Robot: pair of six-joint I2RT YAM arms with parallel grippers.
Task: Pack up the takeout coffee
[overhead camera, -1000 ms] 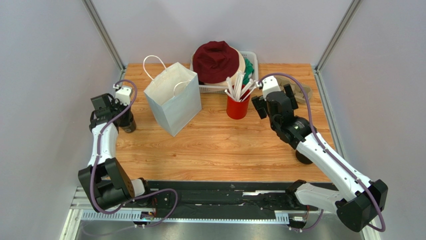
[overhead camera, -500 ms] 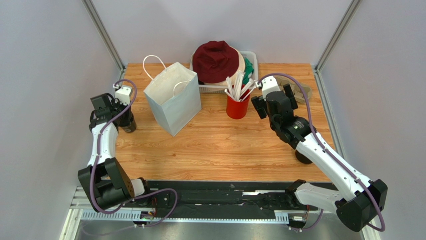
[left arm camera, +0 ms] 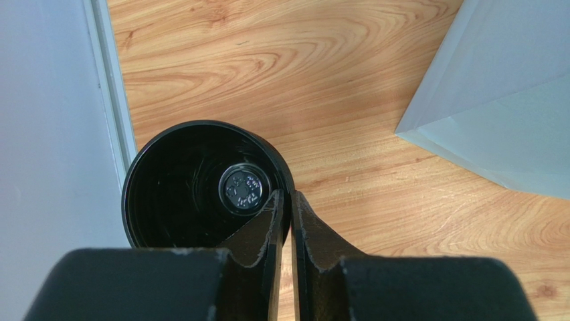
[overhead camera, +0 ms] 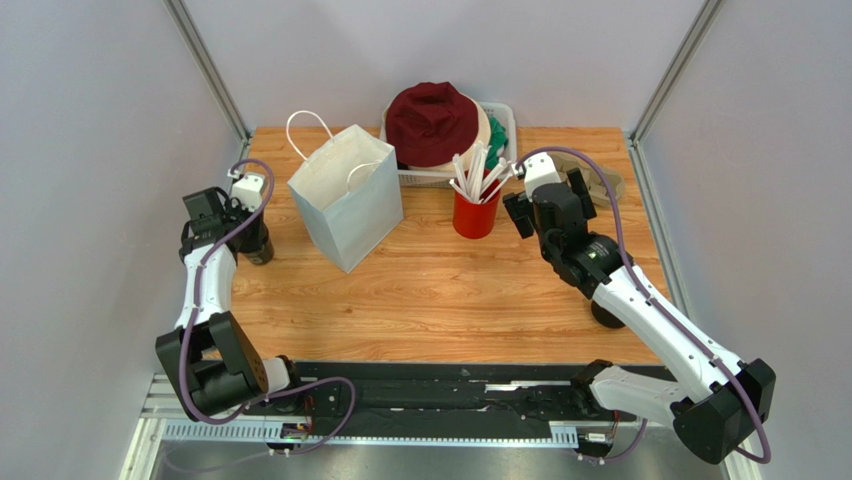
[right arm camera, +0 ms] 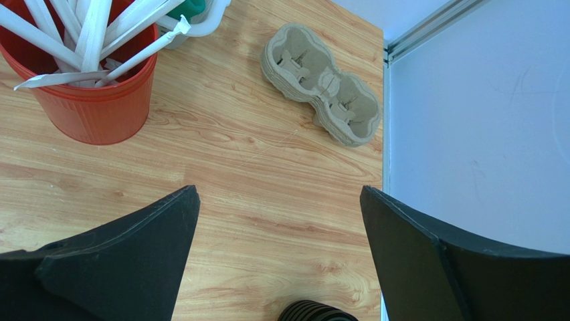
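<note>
- Takeout coffee cup [overhead camera: 259, 250] is being held at the left edge of the table [overhead camera: 450, 300]. It is standing upright on the wood, just beside the white paper bag [overhead camera: 345, 205]. No lid is being seen on it, and its inside is reading dark from the left wrist view.
- Next to nothing is being changed over the last second. Cup, bag and both arms are being found in the same spots, with at most a slight shift at the left wrist.
- That is being read as a grasp being settled rather than a lift being started. The cup is not yet being carried toward the bag, so the packing proper is judged to be just ahead.
- The left gripper [left arm camera: 286, 198] is being kept nearly closed. Its fingers [left arm camera: 266, 231] are being pinched on the cup's wall at the rim, one inside and one outside.
- The right gripper [right arm camera: 279, 192] is being held wide apart and empty. It is hovering over bare wood between the red cup of straws [right arm camera: 100, 110] and the cardboard cup carrier [right arm camera: 321, 83], touching neither.
- A black ribbed item [right arm camera: 318, 311] is being glimpsed at the bottom of the right wrist view. What it is cannot be told.
</note>
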